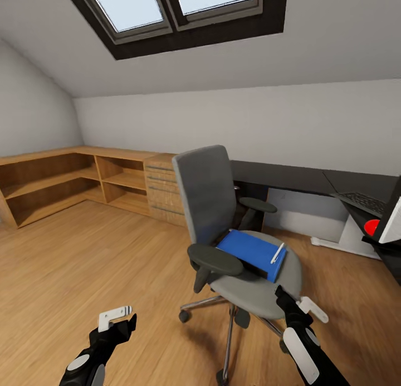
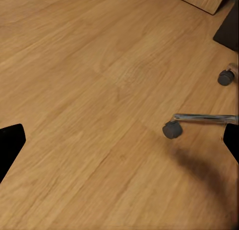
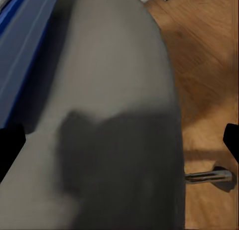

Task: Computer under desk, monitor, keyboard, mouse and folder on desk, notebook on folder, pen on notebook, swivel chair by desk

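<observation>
Attic room with a sloped white ceiling and a skylight at the top of the head view, wooden plank floor throughout. Low wooden shelving runs along the left wall and ends in a light wooden drawer chest at centre.

The swivel chair stands at centre frame, grey back upright, black armrests to either side, metal star base on casters below. The folder, bright blue, lies flat on the seat. The pen, a thin pale stick, rests on top of the folder near its right edge. The notebook cannot be made out.

The desk, black, runs behind the chair to the right edge. The keyboard lies on it at far right. The monitor is cut off by the right edge, red dot visible.

Left gripper at lower left, above bare floor; jaws parted, holding nothing. The left wrist view shows two chair casters and a metal leg.

Right gripper at lower right, just at the front rim of the seat; jaws parted, holding nothing. The right wrist view shows grey seat and the folder's blue edge.
</observation>
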### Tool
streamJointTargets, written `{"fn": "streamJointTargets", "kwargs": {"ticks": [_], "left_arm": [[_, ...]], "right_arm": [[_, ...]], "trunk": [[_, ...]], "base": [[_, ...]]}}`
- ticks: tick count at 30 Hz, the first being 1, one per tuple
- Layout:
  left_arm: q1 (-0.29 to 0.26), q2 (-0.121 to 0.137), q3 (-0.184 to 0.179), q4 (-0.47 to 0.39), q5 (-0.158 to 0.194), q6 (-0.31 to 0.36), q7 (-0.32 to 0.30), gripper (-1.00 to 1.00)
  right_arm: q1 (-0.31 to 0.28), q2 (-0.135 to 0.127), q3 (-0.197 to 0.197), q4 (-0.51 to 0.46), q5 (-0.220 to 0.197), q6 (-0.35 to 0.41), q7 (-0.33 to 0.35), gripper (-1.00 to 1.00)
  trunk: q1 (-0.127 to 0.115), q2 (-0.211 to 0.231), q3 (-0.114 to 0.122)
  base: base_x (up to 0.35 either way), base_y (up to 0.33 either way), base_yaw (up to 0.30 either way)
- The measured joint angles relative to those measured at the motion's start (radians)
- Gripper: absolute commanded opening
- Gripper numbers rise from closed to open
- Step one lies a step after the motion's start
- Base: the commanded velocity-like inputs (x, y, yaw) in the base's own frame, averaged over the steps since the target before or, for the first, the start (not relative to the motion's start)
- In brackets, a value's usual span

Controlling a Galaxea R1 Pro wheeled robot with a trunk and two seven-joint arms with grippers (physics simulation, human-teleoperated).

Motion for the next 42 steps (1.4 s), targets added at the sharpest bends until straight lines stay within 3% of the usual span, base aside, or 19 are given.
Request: {"fn": "streamJointTargets", "kwargs": {"ticks": [14,20,26,31,42], "left_arm": [[0.0,0.001,0.001,0.0,0.0,0.0,0.0,1.0],[0.0,0.001,0.002,0.001,0.001,0.0,0.0,1.0],[0.0,-0.012,0.004,0.015,0.002,-0.003,0.002,1.0],[0.0,-0.019,0.005,0.014,0.003,-0.008,0.002,1.0],[0.0,-0.02,0.005,0.016,0.004,-0.009,0.002,1.0]], "right_arm": [[0.001,-0.003,-0.004,0.001,-0.004,0.001,0.001,1.0],[0.001,-0.002,-0.003,0.0,-0.005,0.002,0.001,1.0],[0.0,0.003,-0.032,-0.01,0.002,0.026,0.001,1.0],[-0.001,-0.012,-0.01,-0.009,0.0,-0.001,0.0,1.0],[-0.001,-0.017,-0.008,-0.011,-0.003,-0.002,-0.001,1.0]], "trunk": [[0.0,0.0,0.009],[0.0,0.0,0.01],[0.0,0.0,0.01],[0.0,0.0,0.01],[0.0,0.0,0.01]], "base": [[0.002,0.0,-0.238],[0.149,0.007,-0.044],[0.03,0.0,0.0],[0.065,0.0,0.0],[0.019,0.0,-0.004]]}}
